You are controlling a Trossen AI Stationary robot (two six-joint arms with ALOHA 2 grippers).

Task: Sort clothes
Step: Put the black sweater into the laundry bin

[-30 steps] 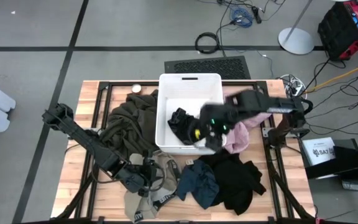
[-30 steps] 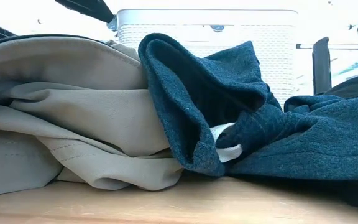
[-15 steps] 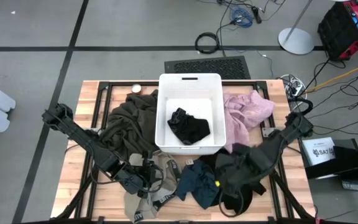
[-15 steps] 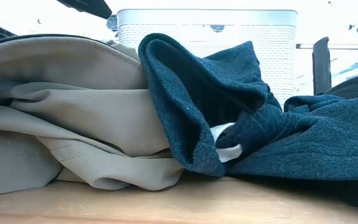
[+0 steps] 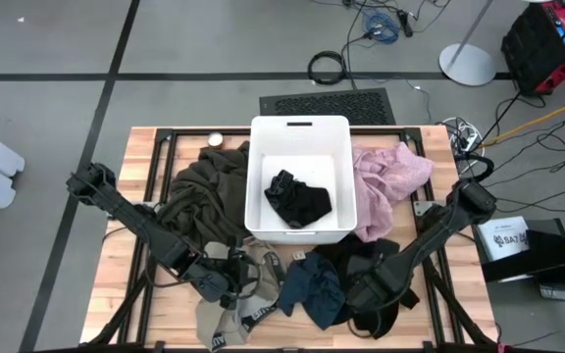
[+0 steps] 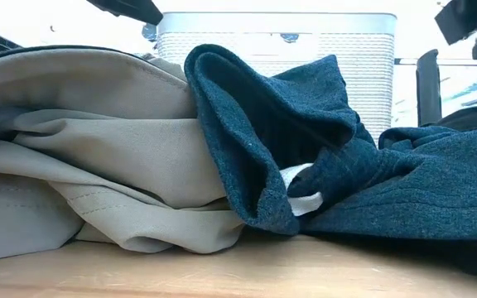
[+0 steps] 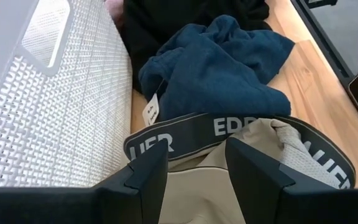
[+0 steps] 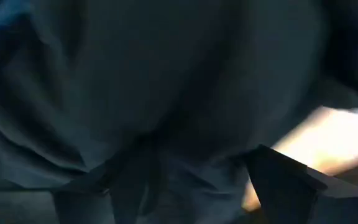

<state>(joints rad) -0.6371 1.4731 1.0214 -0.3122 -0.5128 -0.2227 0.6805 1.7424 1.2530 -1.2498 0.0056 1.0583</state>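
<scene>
The clothes lie around a white bin that holds one black garment. A dark olive one lies left of the bin and a pale pink one right of it. Near the front edge lie a beige garment with a lettered waistband, a navy-teal one and a second black one. My left gripper stands open over the beige garment. My right gripper points down, open, just over the black garment on the table.
The bin's wall stands close beside my left gripper. A small round lid-like thing lies at the table's far left. Bare wood shows along the near edge and at the table's left side.
My right gripper has swung from above the bin's near right corner toward the table's near edge and come down over the black garment, tipping from a slant to pointing down. The pale pink garment, hidden by the arm before, now shows. The clothes have not moved.
</scene>
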